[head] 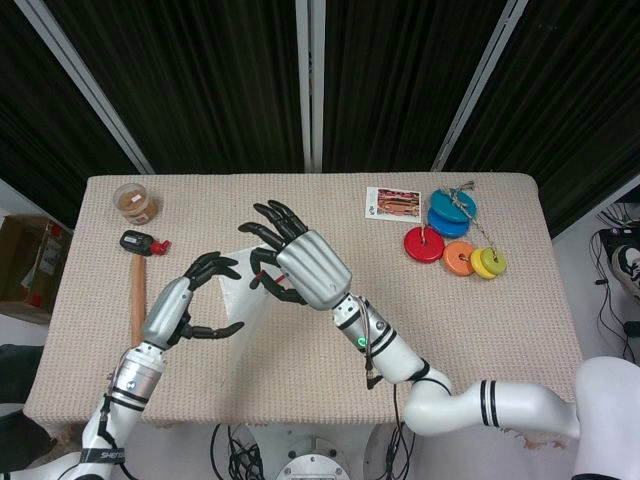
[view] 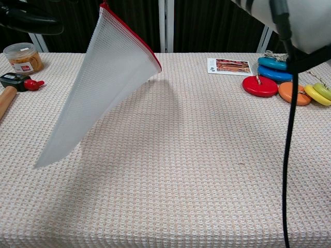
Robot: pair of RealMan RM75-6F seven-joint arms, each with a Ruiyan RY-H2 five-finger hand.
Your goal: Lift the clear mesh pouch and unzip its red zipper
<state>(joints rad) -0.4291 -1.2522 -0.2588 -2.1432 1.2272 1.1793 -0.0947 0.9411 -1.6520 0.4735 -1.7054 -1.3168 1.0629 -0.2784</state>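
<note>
The clear mesh pouch (view: pixel 101 82) hangs in the air, off the table, its lower corner pointing down to the left. Its red zipper (view: pixel 133 40) runs along the upper right edge. In the head view my right hand (head: pixel 300 265) pinches the pouch (head: pixel 243 315) at its top, near the red zipper end, with the other fingers spread. My left hand (head: pixel 185 305) hovers just left of the pouch, fingers apart and holding nothing. In the chest view only dark fingertips of the left hand (view: pixel 28 21) show, clear of the mesh. The right hand itself is above that frame.
A wooden hammer (head: pixel 138 300) and a brown-filled jar (head: pixel 133 202) lie at the table's left. A printed card (head: pixel 393 202) and several coloured discs (head: pixel 450 235) on string sit at the back right. My right arm's black cable (view: pixel 287 129) hangs in front of the chest camera.
</note>
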